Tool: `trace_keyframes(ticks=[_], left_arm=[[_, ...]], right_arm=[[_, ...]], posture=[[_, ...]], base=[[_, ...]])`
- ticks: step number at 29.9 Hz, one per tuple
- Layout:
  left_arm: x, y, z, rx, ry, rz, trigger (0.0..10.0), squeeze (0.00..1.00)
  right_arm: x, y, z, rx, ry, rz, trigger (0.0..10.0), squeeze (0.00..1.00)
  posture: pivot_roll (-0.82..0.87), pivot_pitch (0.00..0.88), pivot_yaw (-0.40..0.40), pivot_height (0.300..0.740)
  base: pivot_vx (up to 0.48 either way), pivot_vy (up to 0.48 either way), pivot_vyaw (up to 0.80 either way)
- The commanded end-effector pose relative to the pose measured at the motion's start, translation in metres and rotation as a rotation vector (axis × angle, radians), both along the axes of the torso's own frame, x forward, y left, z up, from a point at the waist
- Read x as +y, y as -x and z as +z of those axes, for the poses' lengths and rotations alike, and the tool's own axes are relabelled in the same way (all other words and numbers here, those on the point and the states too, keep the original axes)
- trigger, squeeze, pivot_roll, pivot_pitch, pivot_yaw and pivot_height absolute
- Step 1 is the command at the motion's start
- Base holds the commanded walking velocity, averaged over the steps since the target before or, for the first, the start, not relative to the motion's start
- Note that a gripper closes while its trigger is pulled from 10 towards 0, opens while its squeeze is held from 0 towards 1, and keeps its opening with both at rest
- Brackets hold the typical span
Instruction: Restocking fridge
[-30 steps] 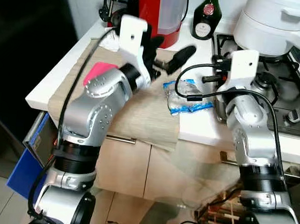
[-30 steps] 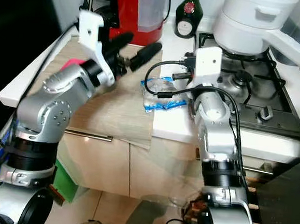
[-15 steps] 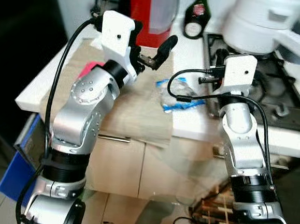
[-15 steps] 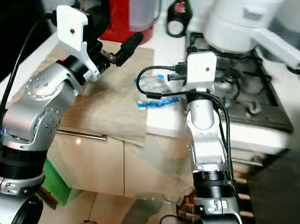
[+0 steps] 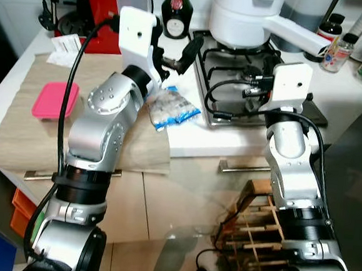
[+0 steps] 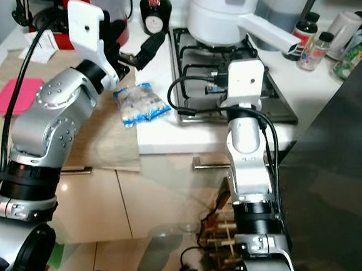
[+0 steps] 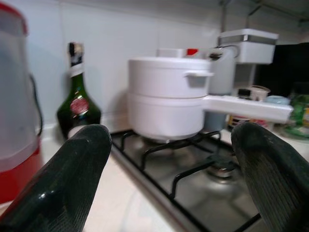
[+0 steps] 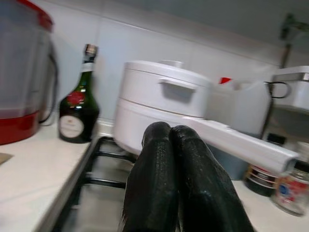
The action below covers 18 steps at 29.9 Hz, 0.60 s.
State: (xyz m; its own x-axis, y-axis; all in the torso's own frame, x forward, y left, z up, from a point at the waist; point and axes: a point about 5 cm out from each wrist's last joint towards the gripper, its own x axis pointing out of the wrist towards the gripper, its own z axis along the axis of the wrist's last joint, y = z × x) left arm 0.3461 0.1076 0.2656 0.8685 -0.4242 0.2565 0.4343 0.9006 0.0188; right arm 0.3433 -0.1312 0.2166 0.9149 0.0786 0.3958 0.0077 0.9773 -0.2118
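The clear plastic bag with blue edging, holding pale round food pieces [image 5: 169, 106], lies flat on the white countertop [image 6: 162, 131], just beside the near corner of the steel gas hob [image 5: 235, 83] and below and slightly short of the left gripper [image 5: 172, 57], which hovers above it with its two black fingers spread wide and nothing between them. Over the last second the whole view has swung, so the camera has turned with the robot's body; the bag itself looks unmoved on the counter, while the left arm has moved level and now points past the bag toward the white lidded saucepan with a long handle [image 7: 169, 101] and the dark green wine bottle with a red seal [image 7: 78, 106] beyond its fingertips. The right gripper [image 8: 178, 179], raised over the hob, has its fingers pressed together on nothing. Behind the left arm lie a flat pink lidded container [image 5: 55, 99] on the beige cloth mat [image 5: 18, 135] and, further back, a red appliance [image 5: 94, 3]. Probably the robot has only lined itself up with the bag: the pick-up has not begun, and the left gripper would have to come down and back a little to close on it.
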Motion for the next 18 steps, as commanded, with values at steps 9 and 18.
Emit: trace_keyframes(ticks=[9, 18], left_arm=[[0.0031, -0.0043, 0.0046, -0.013, -0.016, -0.013, 10.0, 0.0], [0.0031, -0.0067, -0.0008, -0.001, -0.074, -0.009, 10.0, 0.0]], right_arm=[[0.0042, 0.0029, -0.0044, 0.006, -0.002, 0.019, 10.0, 0.35], [0.0048, 0.0023, -0.0046, 0.003, -0.004, 0.02, 10.0, 0.34]], posture=[[-0.06, 0.0, 0.029, 0.74], [-0.05, 0.0, 0.027, 0.74]], base=[[0.0, 0.472, -0.68], [0.0, 0.158, 0.0]])
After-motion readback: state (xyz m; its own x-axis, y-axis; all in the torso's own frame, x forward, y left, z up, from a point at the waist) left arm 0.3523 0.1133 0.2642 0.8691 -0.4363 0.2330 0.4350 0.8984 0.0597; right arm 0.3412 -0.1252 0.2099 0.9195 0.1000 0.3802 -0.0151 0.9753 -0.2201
